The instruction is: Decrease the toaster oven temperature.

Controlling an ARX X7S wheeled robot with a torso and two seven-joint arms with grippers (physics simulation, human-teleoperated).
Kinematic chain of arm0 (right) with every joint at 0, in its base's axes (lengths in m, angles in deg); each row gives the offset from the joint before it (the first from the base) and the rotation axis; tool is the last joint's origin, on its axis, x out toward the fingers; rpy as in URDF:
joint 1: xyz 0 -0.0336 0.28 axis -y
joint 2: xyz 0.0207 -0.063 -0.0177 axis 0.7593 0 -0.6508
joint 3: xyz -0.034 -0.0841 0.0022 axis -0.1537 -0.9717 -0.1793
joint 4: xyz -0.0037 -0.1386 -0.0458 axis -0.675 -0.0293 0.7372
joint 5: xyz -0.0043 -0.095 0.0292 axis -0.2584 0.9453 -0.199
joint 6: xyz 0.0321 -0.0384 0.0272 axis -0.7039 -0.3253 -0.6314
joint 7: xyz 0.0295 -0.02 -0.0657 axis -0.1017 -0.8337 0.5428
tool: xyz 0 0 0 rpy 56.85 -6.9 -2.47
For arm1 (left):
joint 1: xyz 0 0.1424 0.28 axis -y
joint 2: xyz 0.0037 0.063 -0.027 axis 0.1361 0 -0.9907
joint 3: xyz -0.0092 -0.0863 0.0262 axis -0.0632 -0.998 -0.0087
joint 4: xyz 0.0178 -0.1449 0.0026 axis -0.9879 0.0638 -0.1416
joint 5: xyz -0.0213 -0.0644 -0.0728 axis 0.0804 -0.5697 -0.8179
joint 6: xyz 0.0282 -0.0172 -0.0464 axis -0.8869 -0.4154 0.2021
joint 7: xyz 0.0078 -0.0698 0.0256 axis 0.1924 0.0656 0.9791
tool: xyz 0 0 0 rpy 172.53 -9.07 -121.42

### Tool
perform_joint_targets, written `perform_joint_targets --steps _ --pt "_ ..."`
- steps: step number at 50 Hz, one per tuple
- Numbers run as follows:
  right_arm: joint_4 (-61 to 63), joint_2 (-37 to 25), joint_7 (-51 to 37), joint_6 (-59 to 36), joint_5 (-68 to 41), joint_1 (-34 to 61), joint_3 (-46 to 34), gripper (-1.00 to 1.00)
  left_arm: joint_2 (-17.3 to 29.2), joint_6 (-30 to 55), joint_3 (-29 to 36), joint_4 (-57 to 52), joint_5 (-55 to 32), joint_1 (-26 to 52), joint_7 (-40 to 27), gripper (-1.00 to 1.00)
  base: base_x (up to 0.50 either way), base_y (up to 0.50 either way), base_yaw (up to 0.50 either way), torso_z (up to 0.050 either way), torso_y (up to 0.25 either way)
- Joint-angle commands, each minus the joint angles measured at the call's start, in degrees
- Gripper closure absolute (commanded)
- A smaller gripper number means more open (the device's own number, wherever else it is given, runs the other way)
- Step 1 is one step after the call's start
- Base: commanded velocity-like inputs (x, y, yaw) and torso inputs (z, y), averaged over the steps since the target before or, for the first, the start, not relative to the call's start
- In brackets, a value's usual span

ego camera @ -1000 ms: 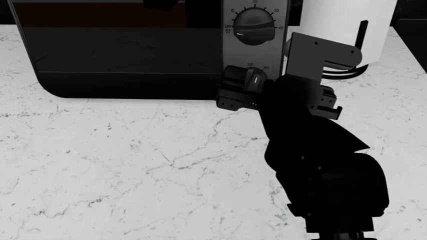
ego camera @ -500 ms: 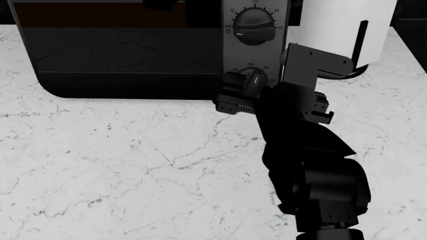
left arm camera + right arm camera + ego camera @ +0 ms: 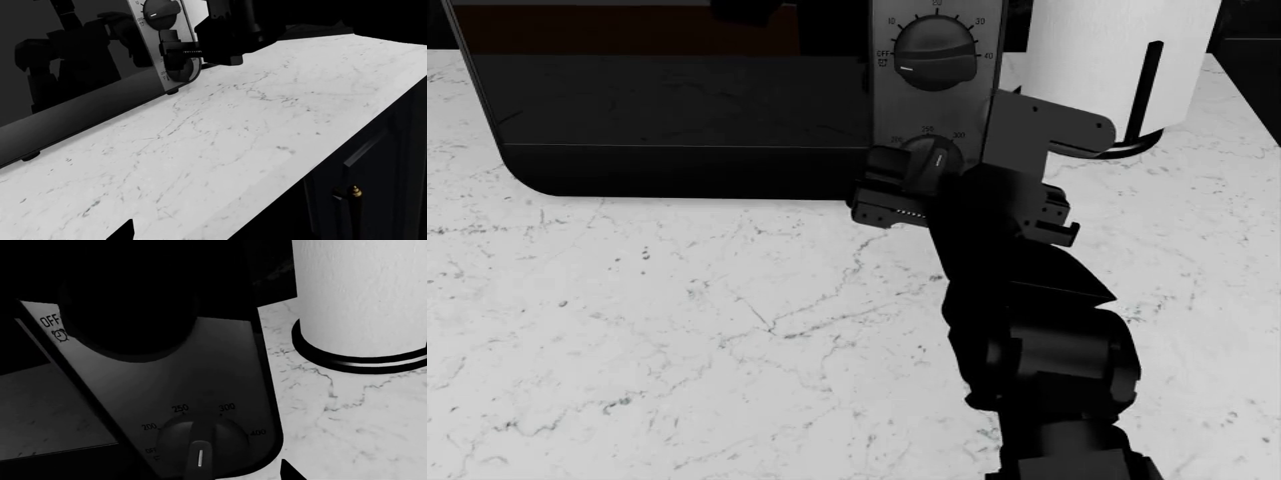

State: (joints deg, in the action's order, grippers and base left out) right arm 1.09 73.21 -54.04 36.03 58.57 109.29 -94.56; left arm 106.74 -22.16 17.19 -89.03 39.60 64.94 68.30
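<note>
**At the lower knob: right pincer around the temperature dial**

Against the far edge of the marble surface (image 3: 667, 330), the oven (image 3: 681, 90) fills the head view from 9 to 12 o'clock, its dark glass front facing the robot and its silver panel (image 3: 888, 110) at the right end. Two round knobs sit on that panel. The upper knob (image 3: 934, 52) is ringed by small numbers and an OFF mark; the lower knob (image 3: 930, 158), ringed by 200, 250, 300 and 400 in the right wrist view, is judged to be the temperature dial.

The right pincer (image 3: 910, 190) reaches the lower knob from 5 o'clock. Its jaws stand wide open about the knob, not yet gripping it, and actual contact is not resolved. The left pincer is out of sight but for a fingertip at the bottom edge of the left wrist view.

Handling, as a judgement: the oven is heavy and rigid and should stay put under a twist. The knob is small, hard and probably smooth, so hold belongs across its raised central ridge (image 3: 199, 460), not on the round rim. Lower numbers lie toward 9 o'clock on the dial, so a counter-clockwise turn is called for.

A towel roll (image 3: 1108, 50) on a black stand stands just beside the panel at 1 o'clock, near the right arm. Elsewhere the surface is flat and polished; a dark cabinet door (image 3: 373, 185) lies below its front edge.
</note>
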Motion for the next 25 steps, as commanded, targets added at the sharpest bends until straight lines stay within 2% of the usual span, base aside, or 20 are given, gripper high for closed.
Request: perform_joint_targets --steps 1,13,25 --pt "-6.7 1.8 2.5 3.2 0.6 2.5 -0.2 -1.00 -0.8 -0.1 -2.0 0.6 -0.1 -0.1 -0.1 -1.00 0.00 0.00 0.00 0.000 0.000" --pt "-15.2 2.9 4.7 7.7 -0.2 5.4 -1.9 -1.00 -0.8 0.4 -2.1 0.6 -0.6 0.0 -0.4 -1.00 0.00 0.00 0.00 0.000 0.000" --pt "-17.8 2.9 5.0 9.2 -4.1 6.4 -5.7 -1.00 -0.7 1.1 -2.0 -0.1 -0.7 0.1 -0.6 -1.00 0.00 0.00 0.00 0.000 0.000"
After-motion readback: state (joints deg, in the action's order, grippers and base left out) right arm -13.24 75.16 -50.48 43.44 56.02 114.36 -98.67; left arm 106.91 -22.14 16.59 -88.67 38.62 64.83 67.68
